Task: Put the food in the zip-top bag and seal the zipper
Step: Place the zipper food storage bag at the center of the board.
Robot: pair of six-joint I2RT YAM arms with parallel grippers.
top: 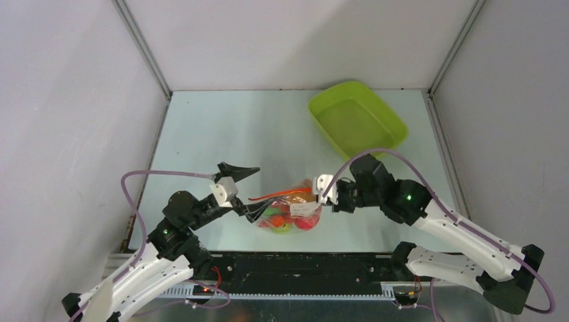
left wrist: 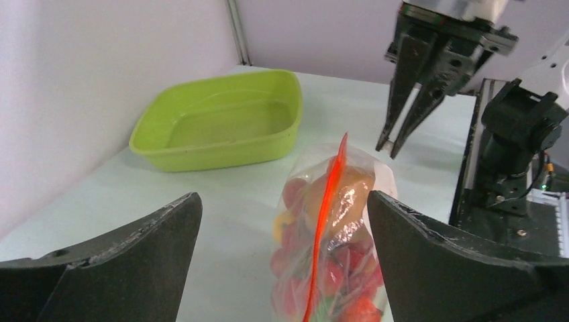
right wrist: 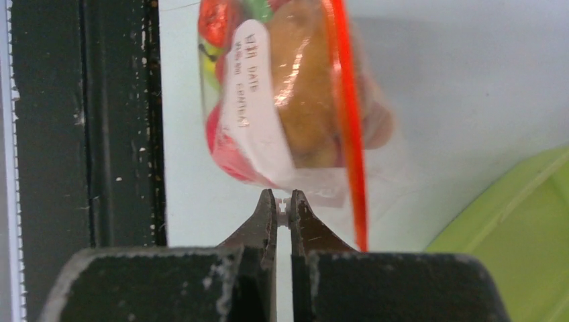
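Here, on the table (top: 221, 134), the green tray (top: 355, 121) stands far right. The zip-top bag (top: 290, 209), with the food (top: 303, 223) inside, lies between the left gripper (top: 247, 192), spread wide, and the right gripper (right wrist: 282, 204), closed, perhaps pinching its edge.

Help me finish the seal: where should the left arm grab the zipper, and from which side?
Best pinch the zipper at its end nearest the left gripper, coming from there with jaws straddling it. The strip stands as a thin ridge atop the stuffed zip-top bag, running toward that arm, both faces exposed.
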